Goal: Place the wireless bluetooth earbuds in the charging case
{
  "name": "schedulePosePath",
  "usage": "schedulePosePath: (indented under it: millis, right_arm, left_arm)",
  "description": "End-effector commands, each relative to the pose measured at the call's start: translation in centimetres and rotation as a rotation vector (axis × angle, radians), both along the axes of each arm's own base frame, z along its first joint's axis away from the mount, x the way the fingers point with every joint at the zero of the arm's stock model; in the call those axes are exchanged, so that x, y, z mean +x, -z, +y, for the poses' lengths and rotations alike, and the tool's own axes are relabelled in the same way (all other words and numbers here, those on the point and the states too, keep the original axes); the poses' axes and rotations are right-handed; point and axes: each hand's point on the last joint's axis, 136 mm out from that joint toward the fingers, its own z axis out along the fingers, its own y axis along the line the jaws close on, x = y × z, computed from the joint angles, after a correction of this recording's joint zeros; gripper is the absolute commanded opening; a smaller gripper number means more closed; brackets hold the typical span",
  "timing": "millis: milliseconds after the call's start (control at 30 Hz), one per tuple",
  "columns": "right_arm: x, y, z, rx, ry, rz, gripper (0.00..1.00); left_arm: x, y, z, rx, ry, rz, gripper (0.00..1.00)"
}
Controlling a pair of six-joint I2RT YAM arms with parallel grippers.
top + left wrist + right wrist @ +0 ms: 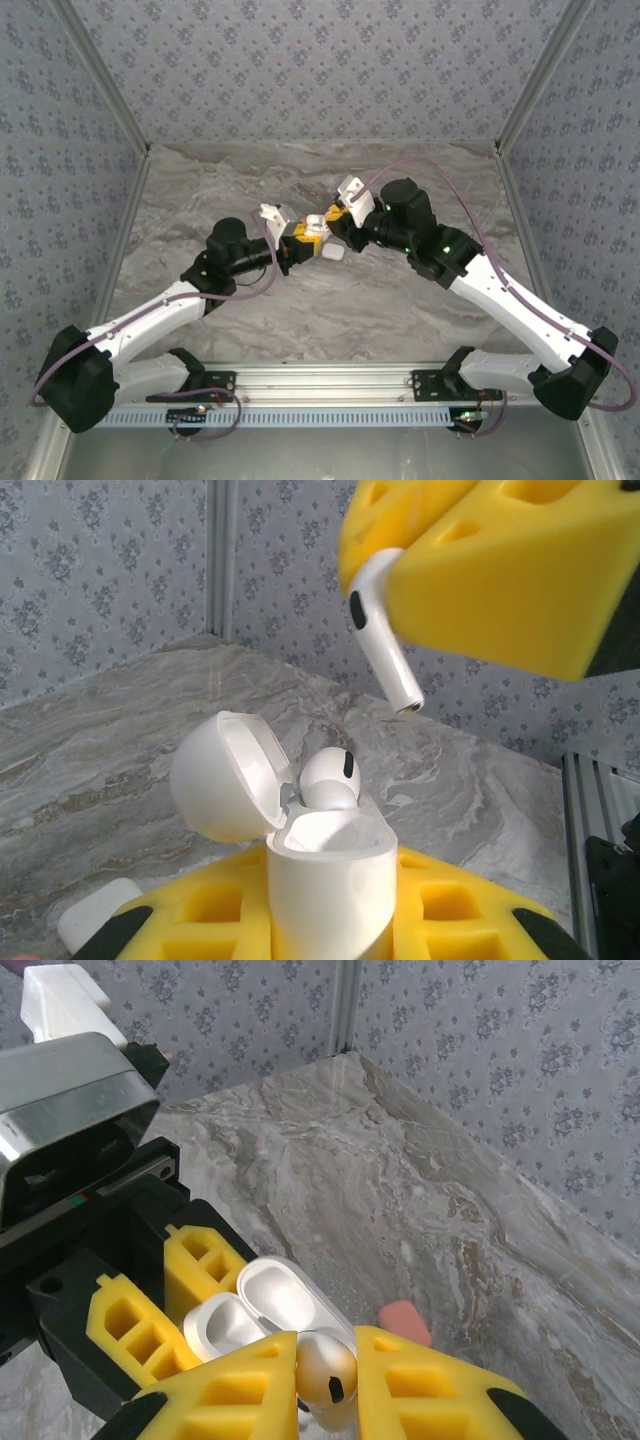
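Counts: 2 white earbuds, 1 charging case, 1 loose white block, 1 loose pinkish piece.

White block (333, 254) lies on the tabletop (400, 320), roughly midway between the left and right edges, just on the near side of both tools.

Left tool (325, 920) is clamped on the charging case (325, 880). Lid (225, 775) is flipped open. First earbud (330, 777) sits in the case with its head sticking out.

Right tool (325, 1392) is pinched on the second earbud (385, 640). Its stem end is nearest the case mouth, close but not touching.

Pinkish piece (405, 1322) lies on the tabletop beyond the case; can't tell what it is.
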Motion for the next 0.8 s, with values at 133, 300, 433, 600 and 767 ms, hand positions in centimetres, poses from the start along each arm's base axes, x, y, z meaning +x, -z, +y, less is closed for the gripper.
schedulePosePath:
  millis: [133,300,433,600,767]
  right_arm:
    - [-0.1,-1.3,1.6,0.031,-0.039,-0.028,0.19]
    - [-0.1,-0.8,2.2,0.028,-0.053,-0.014,0.19]
    - [0.0,-0.5,2.5,0.023,-0.058,-0.007,0.19]
    - [0.0,-0.5,2.8,0.026,-0.062,-0.006,0.19]
    - [-0.6,-0.2,3.3,0.034,-0.103,0.017,0.2]
  left_arm:
    - [-0.5,-2.9,-0.6,-0.059,0.037,-0.052,0.05]
    - [-0.5,-2.9,-0.6,-0.061,0.039,-0.051,0.05]
    - [-0.6,-2.8,-0.5,-0.063,0.04,-0.05,0.05]
    - [-0.6,-2.8,-0.5,-0.064,0.04,-0.049,0.05]
    - [-0.6,-2.9,-0.4,-0.066,0.034,-0.05,0.05]
